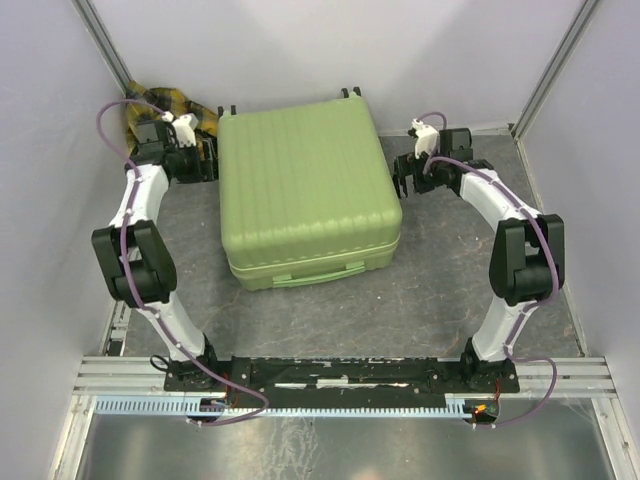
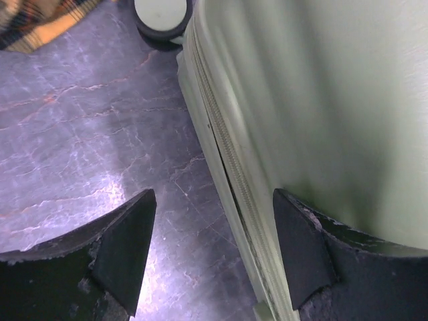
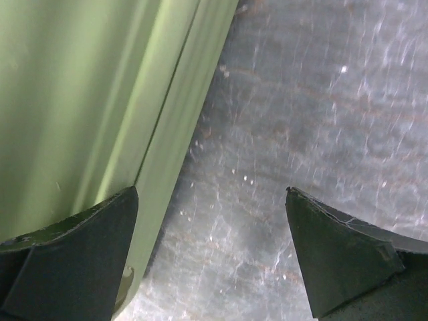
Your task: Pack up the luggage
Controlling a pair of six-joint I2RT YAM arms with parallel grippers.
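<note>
The green hard-shell suitcase (image 1: 308, 190) lies flat and closed in the middle of the grey bench (image 1: 440, 270), handle toward the arms, with a yellow plaid cloth (image 1: 170, 105) bunched in the far left corner just beyond it. The left gripper (image 2: 214, 257) hangs at the case's left edge with jaws spread astride the zipper seam (image 2: 231, 167), and the right gripper (image 3: 210, 251) flanks the right edge, jaws likewise spread and holding nothing. A shut case with cloth outside fits either opening it to load or a lid just closed; I cannot tell which.
</note>
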